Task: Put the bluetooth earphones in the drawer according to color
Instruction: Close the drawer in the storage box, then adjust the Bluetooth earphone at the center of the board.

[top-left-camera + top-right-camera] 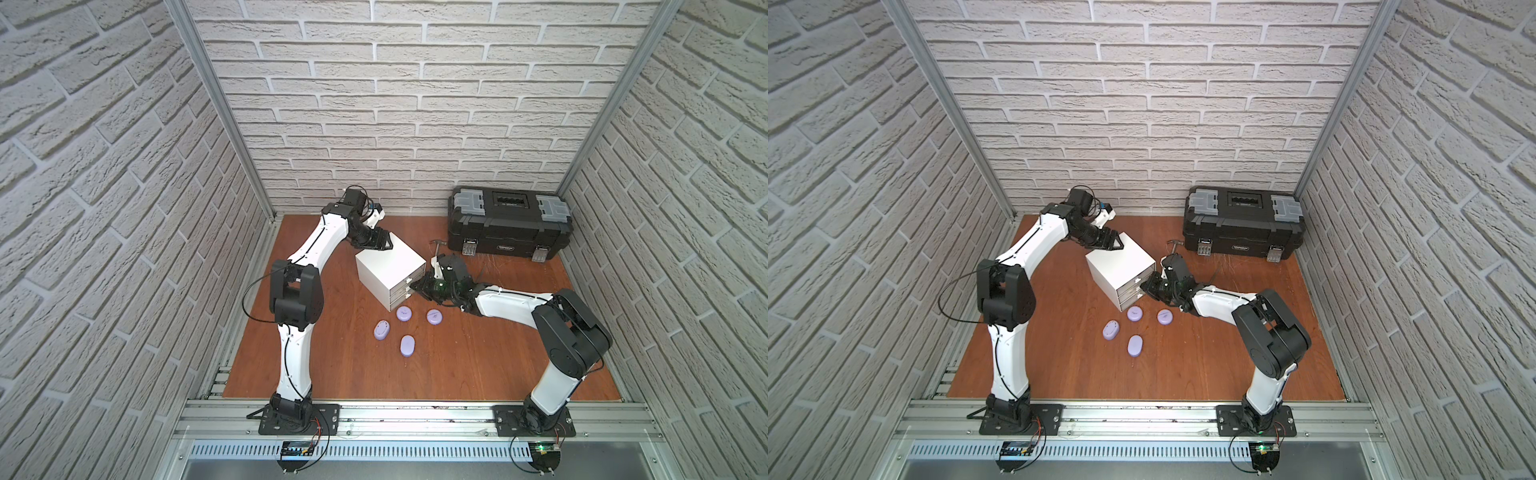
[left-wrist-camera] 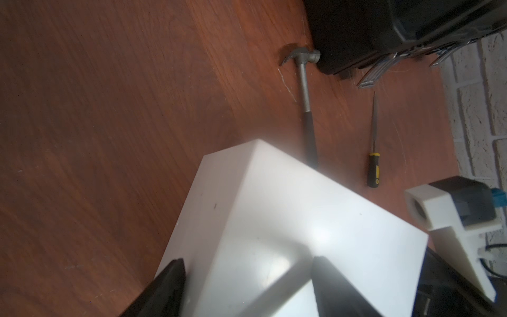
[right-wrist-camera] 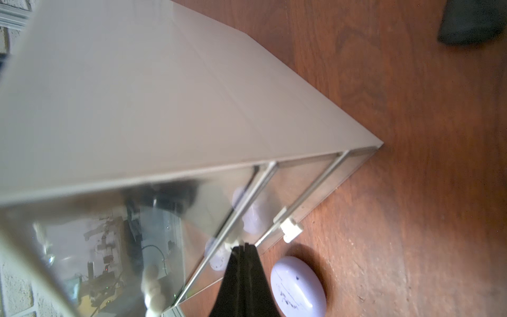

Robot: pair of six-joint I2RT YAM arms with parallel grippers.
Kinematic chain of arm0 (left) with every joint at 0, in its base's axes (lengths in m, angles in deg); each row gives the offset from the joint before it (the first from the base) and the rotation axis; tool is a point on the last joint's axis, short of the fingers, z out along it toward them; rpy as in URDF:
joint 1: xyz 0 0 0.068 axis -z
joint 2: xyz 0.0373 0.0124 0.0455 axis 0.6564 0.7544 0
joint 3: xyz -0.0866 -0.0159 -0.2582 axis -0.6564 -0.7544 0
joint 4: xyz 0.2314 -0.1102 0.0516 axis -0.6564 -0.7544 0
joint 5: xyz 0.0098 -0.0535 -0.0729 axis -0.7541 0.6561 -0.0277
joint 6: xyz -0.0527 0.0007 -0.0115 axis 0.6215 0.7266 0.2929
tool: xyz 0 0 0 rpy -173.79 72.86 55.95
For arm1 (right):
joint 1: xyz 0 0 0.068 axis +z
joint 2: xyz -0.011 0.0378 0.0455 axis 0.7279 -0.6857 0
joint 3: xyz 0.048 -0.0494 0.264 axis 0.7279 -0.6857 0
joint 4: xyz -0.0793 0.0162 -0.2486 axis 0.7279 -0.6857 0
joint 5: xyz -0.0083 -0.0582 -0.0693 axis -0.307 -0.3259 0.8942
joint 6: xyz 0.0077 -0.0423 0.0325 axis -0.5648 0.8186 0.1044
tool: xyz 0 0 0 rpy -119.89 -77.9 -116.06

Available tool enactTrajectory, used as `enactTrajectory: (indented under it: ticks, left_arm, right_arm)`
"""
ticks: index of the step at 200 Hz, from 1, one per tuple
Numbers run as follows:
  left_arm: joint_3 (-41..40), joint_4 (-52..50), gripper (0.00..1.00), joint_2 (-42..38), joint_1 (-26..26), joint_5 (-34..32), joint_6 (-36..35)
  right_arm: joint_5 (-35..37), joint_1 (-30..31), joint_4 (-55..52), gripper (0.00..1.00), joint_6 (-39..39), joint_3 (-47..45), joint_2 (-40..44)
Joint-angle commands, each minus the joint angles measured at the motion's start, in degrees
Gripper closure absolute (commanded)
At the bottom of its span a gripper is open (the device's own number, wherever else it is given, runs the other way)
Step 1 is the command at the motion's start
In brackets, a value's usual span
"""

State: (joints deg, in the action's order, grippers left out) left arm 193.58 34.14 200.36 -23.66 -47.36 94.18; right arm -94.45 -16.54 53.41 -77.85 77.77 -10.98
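The drawer [image 1: 390, 268] [image 1: 1121, 270] is a white cube with three mirror-like fronts, all pushed in. My left gripper [image 1: 384, 245] [image 2: 247, 274] stands open astride its back top corner, one finger down the side and one over the top. My right gripper [image 1: 412, 286] [image 3: 241, 247] is shut on the middle drawer's white pull. Several lavender bluetooth earphones [image 1: 404, 313] [image 1: 1135, 345] lie on the wood in front of the drawer. One [image 3: 297, 288] sits just beside my right fingers. The lavender ones are reflected in the middle front.
A big black toolbox [image 1: 509, 224] stands at the back right. A hammer [image 2: 306, 104] and a yellow-handled screwdriver [image 2: 373, 170] lie between it and the drawer. Brick-pattern walls close in the back and both sides.
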Motion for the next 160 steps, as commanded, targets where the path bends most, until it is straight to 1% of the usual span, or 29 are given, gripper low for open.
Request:
enactTrajectory:
  ticks: [1, 27, 44, 66, 91, 104, 133, 160]
  left_arm:
    - [-3.9, -10.4, 0.24, 3.5, 2.1, -2.0, -0.4]
    - [-3.8, -10.4, 0.24, 3.3, 1.8, -2.2, -0.3]
    - [-3.5, -10.6, 0.24, 3.2, 1.6, -2.4, -0.2]
    - [-2.6, -11.2, 0.24, 3.8, 1.2, -2.2, -0.1]
    - [-2.1, -11.4, 0.24, 4.0, 0.9, -2.0, 0.1]
    - [-2.3, -11.1, 0.24, 3.9, 0.9, -1.9, 0.3]
    - [-2.8, -10.6, 0.24, 3.3, 0.5, -1.3, 0.3]
    - [-3.4, -10.1, 0.24, 2.6, 0.2, -0.9, 0.2]
  right_arm:
    - [0.3, 0.7, 3.9, 0.93, -0.6, -2.0, 1.5]
    - [2.5, 0.7, 3.3, 0.82, -1.4, -7.8, 6.8]
    - [3.7, 0.7, 5.5, 0.74, -2.7, -12.3, 9.9]
    - [5.2, 0.9, 13.3, 0.74, -5.1, -17.9, 10.8]
    - [4.8, 1.5, 28.0, 0.74, -10.1, -21.5, 6.3]
    - [5.3, 2.0, 33.8, 0.74, -12.2, -22.4, 4.1]
    - [6.8, 3.6, 40.7, 0.74, -15.1, -22.4, 0.5]
    - [8.6, 5.0, 41.9, 0.73, -16.9, -21.2, -1.5]
